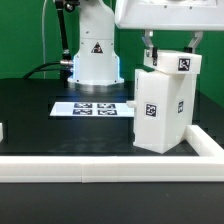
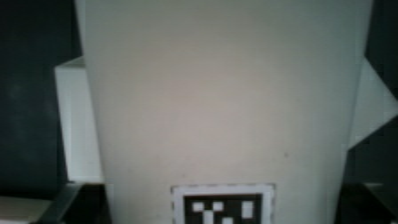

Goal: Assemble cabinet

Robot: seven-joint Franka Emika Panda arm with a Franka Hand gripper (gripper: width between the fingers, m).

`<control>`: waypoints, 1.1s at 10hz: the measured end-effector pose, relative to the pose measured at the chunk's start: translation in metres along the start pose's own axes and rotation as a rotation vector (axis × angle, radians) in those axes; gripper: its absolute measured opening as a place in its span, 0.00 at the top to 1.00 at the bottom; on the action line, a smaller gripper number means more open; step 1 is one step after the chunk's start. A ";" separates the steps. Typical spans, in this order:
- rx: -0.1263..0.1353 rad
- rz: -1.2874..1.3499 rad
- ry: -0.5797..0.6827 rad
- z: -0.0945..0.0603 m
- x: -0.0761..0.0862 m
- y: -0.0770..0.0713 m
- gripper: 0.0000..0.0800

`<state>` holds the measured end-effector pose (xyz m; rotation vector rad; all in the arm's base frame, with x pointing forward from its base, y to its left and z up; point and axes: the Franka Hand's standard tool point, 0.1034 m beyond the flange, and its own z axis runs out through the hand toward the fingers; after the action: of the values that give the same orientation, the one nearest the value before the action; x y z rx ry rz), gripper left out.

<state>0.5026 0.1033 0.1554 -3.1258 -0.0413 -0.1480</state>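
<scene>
Black tabletop (image 1: 40, 120), white border rail (image 1: 110, 166) along near edge. Cabinet (image 1: 165, 105) stands upright directly below pincer (image 1: 170, 52), w/ tags on its faces. Pincer fingers sit either side of cabinet's top panel, seemingly clenched on it; wrist view mostly filled by a white panel. Marker board (image 1: 95, 107) lies flat, off toward exterior view's left of pincer.

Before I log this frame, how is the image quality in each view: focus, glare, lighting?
Exterior view: sharp enough, evenly lit; the cabinet reads clearly against the dark table, with a soft sheen on the marker board. Wrist view: soft and blurred, since the white cabinet panel fills the frame at close range; the tag at its edge is fuzzy and cropped, and the surroundings are dark.
</scene>
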 end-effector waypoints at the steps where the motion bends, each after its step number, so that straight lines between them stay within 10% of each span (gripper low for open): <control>1: 0.004 0.096 0.009 0.000 0.001 0.000 0.31; 11: 0.022 0.765 -0.003 0.001 0.000 0.002 0.31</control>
<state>0.5022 0.1018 0.1543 -2.8643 1.1075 -0.1230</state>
